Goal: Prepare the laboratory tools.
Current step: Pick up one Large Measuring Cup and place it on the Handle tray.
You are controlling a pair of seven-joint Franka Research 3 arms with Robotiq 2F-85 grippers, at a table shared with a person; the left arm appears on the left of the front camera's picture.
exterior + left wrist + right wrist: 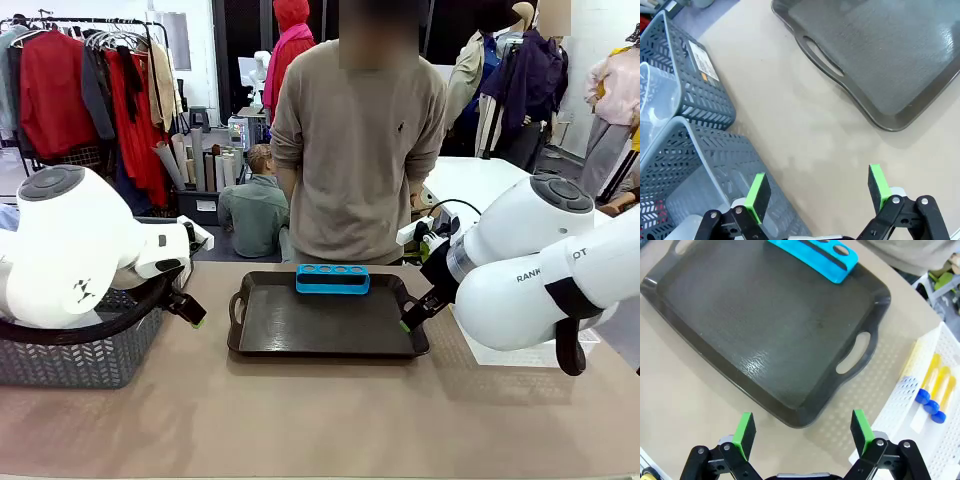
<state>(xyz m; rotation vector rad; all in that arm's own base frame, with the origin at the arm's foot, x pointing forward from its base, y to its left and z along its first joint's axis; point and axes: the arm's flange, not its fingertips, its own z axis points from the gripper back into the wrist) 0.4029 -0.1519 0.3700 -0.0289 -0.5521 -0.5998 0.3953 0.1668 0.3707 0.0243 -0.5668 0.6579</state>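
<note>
Beige desk point(320, 420) carries all equipment, with a person standing at its far edge behind the black tray point(330, 325), the reference item at centre. Left of the tray sit grey mesh baskets point(705, 100); one holds a clear vessel point(655, 100), judged to be the measuring beaker, stored there pending transfer. Right of the tray lies a white perforated basket point(945, 450) holding the amber tubes point(932, 385) with blue caps, laid flat. The blue rack point(332, 279) stands at the tray's far edge, holes upward and apparently vacant, positioned to receive the tubes. The left hand point(817, 182) hovers off the tray's left handle, released and empty. The right hand point(801, 420) hovers off its right handle, likewise released and empty. Legible print: "RANK" and "OT" on the right arm point(540, 290). A white label point(702, 62) on one grey basket is too small to read.
</note>
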